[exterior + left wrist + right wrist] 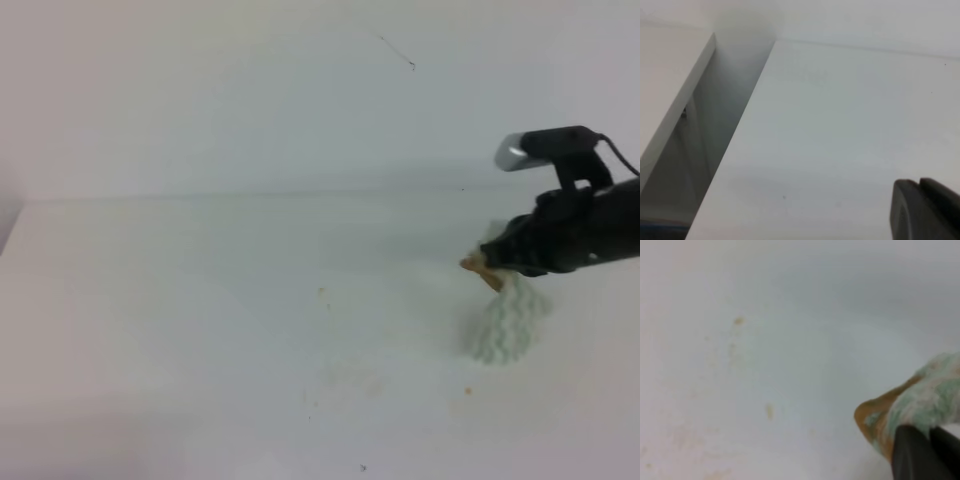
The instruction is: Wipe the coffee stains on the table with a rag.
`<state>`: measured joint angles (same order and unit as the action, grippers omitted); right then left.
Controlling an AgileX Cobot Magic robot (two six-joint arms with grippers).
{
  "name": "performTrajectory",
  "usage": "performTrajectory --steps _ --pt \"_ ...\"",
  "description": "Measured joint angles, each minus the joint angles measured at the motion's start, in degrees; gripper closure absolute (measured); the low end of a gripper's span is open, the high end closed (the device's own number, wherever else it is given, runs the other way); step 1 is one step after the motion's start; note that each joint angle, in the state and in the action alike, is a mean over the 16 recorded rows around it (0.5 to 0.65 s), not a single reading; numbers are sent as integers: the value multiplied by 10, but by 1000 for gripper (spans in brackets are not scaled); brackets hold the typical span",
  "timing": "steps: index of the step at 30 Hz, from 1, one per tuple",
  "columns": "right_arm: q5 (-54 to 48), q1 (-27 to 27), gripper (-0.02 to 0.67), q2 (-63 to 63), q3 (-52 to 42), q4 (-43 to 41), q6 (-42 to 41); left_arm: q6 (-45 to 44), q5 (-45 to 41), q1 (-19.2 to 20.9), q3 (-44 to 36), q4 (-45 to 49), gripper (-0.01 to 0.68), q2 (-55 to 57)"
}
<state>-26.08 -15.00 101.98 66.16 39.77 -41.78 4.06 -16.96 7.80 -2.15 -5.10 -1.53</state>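
Rag (510, 318) clamped in right fingers (912, 457), its brown smudge clear even from the high view; left fingers' (912, 215) state unclear.

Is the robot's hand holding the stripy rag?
Yes, the right gripper is pinched shut on the rag, whose brown-stained corner pokes out past the fingers.

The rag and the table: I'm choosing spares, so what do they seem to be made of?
The rag looks like soft woven or knitted cloth, matte: it droops in folds from the right claw, with pale green zigzag stripes and a brown soaked patch. The table looks like smooth white laminate or painted board, faintly glossy; which one, the views leave open.
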Motion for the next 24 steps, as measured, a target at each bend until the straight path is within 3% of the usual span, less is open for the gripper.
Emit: performTrajectory --steps 11,24 --pt "53 69 640 -26 -109 64 -79 0 0 0 0 0 672 0" --pt "58 79 639 38 -114 165 -173 0 0 0 0 0 672 0"
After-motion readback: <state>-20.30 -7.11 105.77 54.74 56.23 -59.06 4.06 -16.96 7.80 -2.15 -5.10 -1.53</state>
